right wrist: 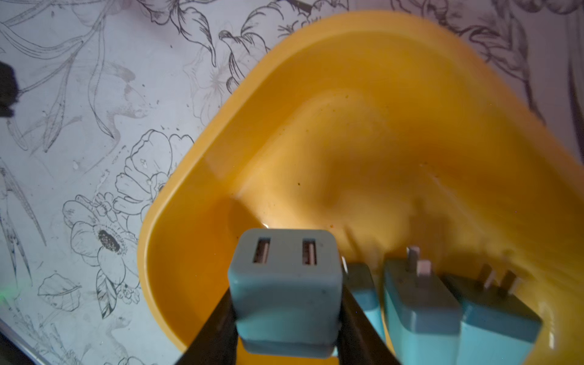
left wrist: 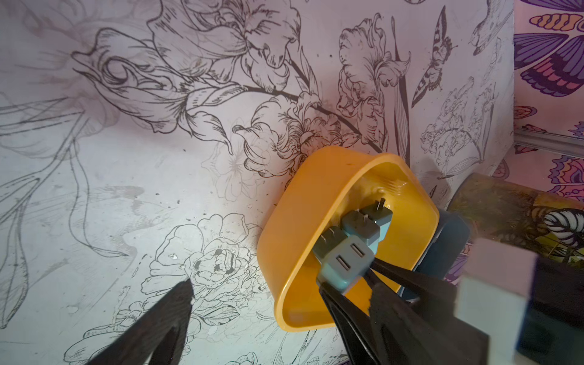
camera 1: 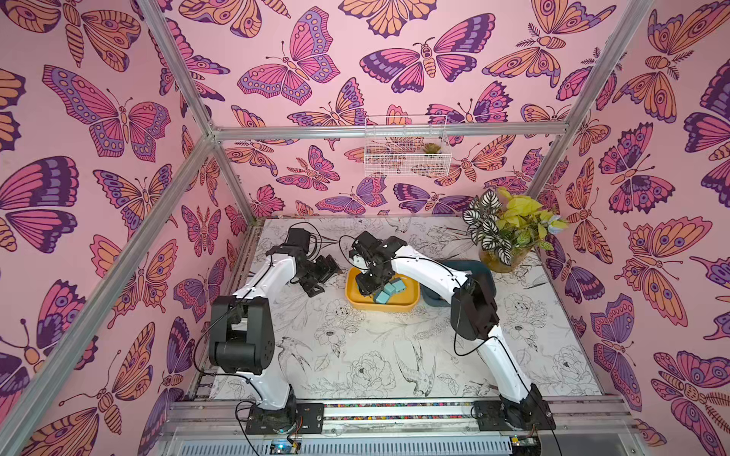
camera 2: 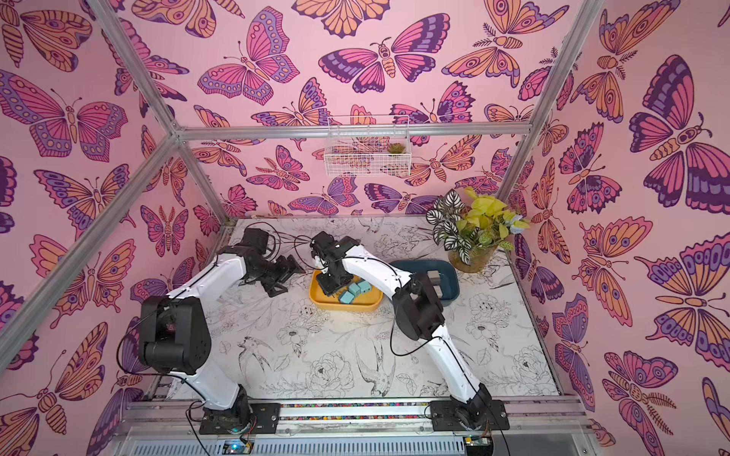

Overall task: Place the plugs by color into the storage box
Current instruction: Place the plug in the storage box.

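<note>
Right hand (right wrist: pixel 284 319) pinches a teal plug (right wrist: pixel 286 268) by its flat sides over the yellow tray (right wrist: pixel 347 126), three more plugs (right wrist: pixel 420 303) lying inside. Likely light, rigid, slick: hold the body, not the prongs. Beyond, left hand (camera 1: pixel 324 279) spread, empty.

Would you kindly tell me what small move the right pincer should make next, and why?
Probably lower slightly and open the right pincer: it is shut on a teal plug held over the yellow tray, where three teal plugs already lie, so releasing here would likely sort it by color.
</note>
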Motion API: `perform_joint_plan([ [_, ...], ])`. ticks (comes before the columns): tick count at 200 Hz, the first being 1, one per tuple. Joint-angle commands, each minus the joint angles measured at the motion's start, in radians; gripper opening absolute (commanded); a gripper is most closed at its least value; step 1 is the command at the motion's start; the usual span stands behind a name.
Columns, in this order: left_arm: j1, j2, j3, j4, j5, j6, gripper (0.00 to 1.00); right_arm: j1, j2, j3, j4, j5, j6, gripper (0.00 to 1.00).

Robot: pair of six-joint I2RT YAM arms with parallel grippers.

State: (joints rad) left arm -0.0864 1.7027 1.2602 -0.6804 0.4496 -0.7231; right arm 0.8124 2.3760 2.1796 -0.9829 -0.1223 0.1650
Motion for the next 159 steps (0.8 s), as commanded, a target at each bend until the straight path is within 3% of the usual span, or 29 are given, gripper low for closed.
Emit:
perform_joint_plan([
  [1, -0.005, -0.009, 0.004, -0.008, 0.014, 0.005, 0.89, 0.006, 0.041, 0.034, 0.021, 0.010, 0.033, 0.35],
  [54, -0.006, -0.034, -0.015, -0.008, 0.006, 0.006, 0.89, 0.006, 0.064, 0.035, 0.025, 0.044, 0.037, 0.36],
  [68, -0.005, -0.037, -0.015, -0.010, 0.004, 0.007, 0.89, 0.005, 0.068, 0.041, 0.012, 0.060, 0.037, 0.47],
  [88, -0.007, -0.043, -0.009, -0.011, -0.012, 0.012, 0.89, 0.004, 0.046, 0.049, -0.007, 0.084, 0.045, 0.77],
  [113, -0.007, -0.058, 0.019, -0.034, -0.061, 0.035, 0.90, -0.003, -0.040, 0.022, -0.008, 0.114, 0.067, 0.93],
  [117, -0.007, -0.060, 0.024, -0.037, -0.072, 0.039, 0.90, -0.005, -0.061, 0.010, -0.004, 0.122, 0.071, 1.00],
  [139, -0.007, -0.091, 0.045, -0.044, -0.150, 0.068, 0.91, -0.033, -0.205, -0.109, 0.036, 0.168, 0.108, 0.99],
  [144, -0.006, -0.103, 0.047, -0.043, -0.171, 0.075, 1.00, -0.043, -0.244, -0.149, 0.052, 0.180, 0.117, 0.99],
  [159, -0.005, -0.144, 0.051, -0.041, -0.243, 0.120, 0.99, -0.078, -0.385, -0.299, 0.116, 0.226, 0.133, 0.99],
])
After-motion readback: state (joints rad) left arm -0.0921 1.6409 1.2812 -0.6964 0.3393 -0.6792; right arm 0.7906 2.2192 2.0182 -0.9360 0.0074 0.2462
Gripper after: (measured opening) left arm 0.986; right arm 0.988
